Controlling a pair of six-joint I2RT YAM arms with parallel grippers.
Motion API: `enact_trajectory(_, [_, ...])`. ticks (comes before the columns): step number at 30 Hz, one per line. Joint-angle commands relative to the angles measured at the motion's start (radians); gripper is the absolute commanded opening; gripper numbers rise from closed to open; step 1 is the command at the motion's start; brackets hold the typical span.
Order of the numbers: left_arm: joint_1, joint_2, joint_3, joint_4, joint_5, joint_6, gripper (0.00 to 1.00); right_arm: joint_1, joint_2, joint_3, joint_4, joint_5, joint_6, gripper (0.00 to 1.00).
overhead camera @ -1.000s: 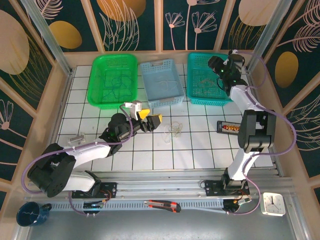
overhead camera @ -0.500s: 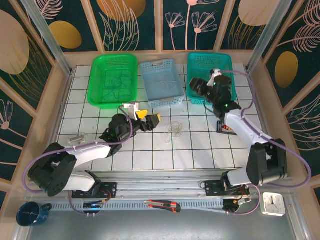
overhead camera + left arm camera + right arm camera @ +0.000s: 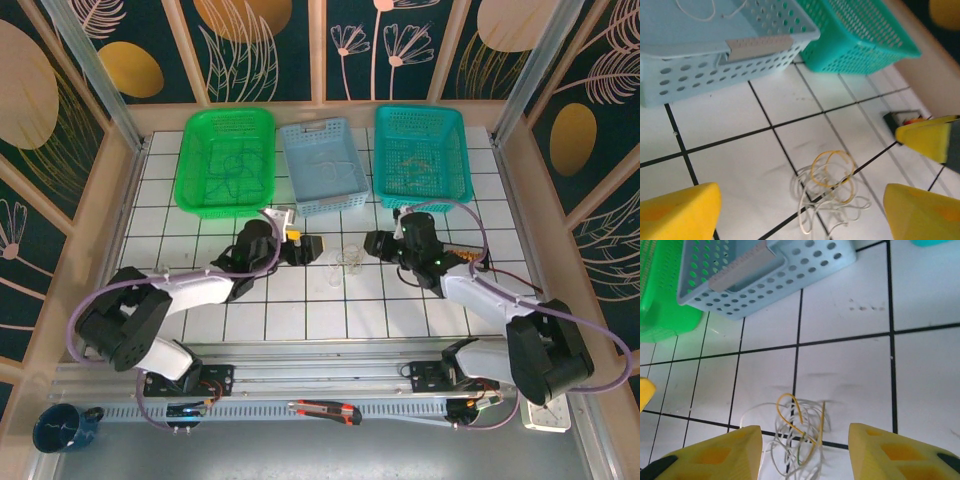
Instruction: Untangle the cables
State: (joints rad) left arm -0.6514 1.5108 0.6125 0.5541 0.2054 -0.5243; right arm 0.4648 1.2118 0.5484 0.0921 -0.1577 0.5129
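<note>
The cables (image 3: 348, 260) lie as a small loose tangle of white, yellow and greenish wires on the white tiles in the middle of the table. My left gripper (image 3: 305, 247) sits just left of the tangle, low over the tiles and open. My right gripper (image 3: 375, 243) faces it from the right, also open. In the left wrist view the cables (image 3: 830, 192) lie ahead between my yellow fingers (image 3: 677, 212), untouched. In the right wrist view the cables (image 3: 797, 432) rest between and just ahead of my fingers (image 3: 900, 455), which do not touch them.
Three baskets stand at the back: green (image 3: 190, 160), light blue (image 3: 300, 150) and teal (image 3: 455, 130), each with thin wire inside. A small black-and-orange item (image 3: 462, 257) lies by the right arm. A clear small object (image 3: 155, 275) sits at the left.
My right arm has swung from the teal basket down to the right side of the tangle. My left gripper has edged closer to the tangle and its jaws have narrowed a little.
</note>
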Motion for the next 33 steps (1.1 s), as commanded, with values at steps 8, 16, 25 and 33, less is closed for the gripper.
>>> enact_trajectory(8, [-0.052, 0.191, 0.216, -0.296, -0.023, 0.178, 0.73, 0.014, -0.018, -0.041, 0.05, 0.014, 0.042, 0.48])
enact_trajectory(16, [-0.087, 0.301, 0.282, -0.322, -0.035, 0.194, 0.65, 0.016, 0.017, -0.022, 0.072, -0.001, 0.04, 0.48])
enact_trajectory(25, [-0.088, 0.337, 0.293, -0.305, -0.025, 0.193, 0.6, 0.021, 0.06, 0.01, 0.095, -0.017, 0.043, 0.48])
enact_trajectory(33, [-0.088, 0.375, 0.321, -0.284, -0.015, 0.186, 0.56, 0.026, 0.115, 0.034, 0.129, -0.026, 0.054, 0.48])
